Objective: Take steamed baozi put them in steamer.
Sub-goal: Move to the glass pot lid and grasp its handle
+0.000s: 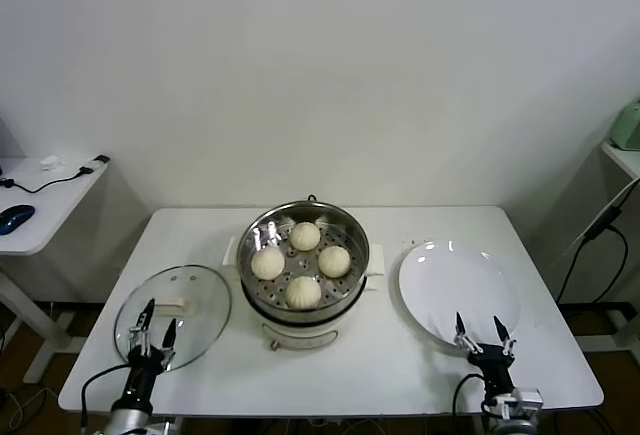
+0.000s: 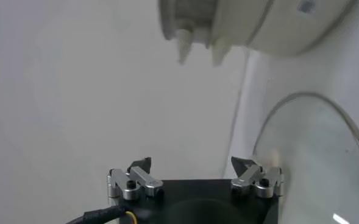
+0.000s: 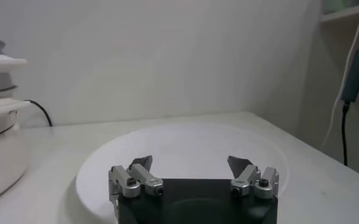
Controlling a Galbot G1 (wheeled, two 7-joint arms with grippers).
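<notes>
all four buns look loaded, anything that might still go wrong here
1. The open left gripper sits at the round glass lid; a careless lift could knock it off the white table.
2. The open right gripper hovers at the flat white plate, near the table's front edge; a nudge might push it off.

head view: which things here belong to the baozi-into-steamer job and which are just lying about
Job:
- four round cream-white dough baozi, all on the perforated tray
- round shiny steel steamer
- left gripper, right gripper, both open, empty

Lying about:
- flat white plate, bare
- round glass lid
- blue mouse, side table
</notes>
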